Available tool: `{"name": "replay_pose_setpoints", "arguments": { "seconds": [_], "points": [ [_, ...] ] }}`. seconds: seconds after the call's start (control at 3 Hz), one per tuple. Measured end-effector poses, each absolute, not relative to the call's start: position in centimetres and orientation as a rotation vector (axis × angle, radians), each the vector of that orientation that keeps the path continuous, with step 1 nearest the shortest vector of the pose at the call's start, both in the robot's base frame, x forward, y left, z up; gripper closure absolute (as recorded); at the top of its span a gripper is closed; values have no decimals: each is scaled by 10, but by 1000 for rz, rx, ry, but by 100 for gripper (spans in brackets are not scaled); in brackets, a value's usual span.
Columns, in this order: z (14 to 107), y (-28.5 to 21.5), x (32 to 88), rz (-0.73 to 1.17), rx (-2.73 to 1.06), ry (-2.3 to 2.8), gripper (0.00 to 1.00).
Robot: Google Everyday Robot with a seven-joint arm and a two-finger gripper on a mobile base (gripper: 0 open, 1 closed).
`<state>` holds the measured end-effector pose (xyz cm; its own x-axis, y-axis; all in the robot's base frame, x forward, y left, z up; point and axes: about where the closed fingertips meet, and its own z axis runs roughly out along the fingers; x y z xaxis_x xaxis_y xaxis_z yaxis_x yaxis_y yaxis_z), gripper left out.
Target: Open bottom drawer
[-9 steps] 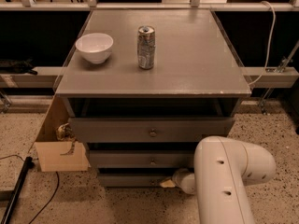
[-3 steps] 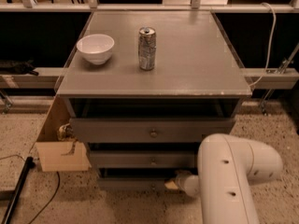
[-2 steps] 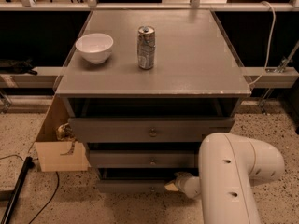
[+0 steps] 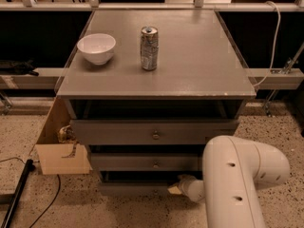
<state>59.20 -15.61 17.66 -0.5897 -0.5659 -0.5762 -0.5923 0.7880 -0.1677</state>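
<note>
My claw (image 4: 176, 188) sits low at the bottom drawer (image 4: 133, 189) front, presumably to pull it. Whether it is gripping, I cannot tell.

Speckled terrazzo floor (image 4: 19, 132), grey three-drawer cabinet (image 4: 190, 65), dark recesses (image 4: 38, 37) behind, pale ledge (image 4: 275, 74), cardboard box (image 4: 61, 158) beside cabinet

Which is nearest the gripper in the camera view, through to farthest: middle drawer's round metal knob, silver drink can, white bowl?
Gripper sits at the narrow grey bottom drawer.
1. Middle drawer's round metal knob, just above.
2. Silver drink can, tabletop centre.
3. White bowl, tabletop left.
</note>
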Motion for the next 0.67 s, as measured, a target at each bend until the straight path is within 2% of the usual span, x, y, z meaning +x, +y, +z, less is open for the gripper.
{"name": "replay_pose_setpoints", "arguments": {
  "seconds": [0.67],
  "points": [
    [176, -160, 582, 77, -833, 2355, 100]
  ]
}}
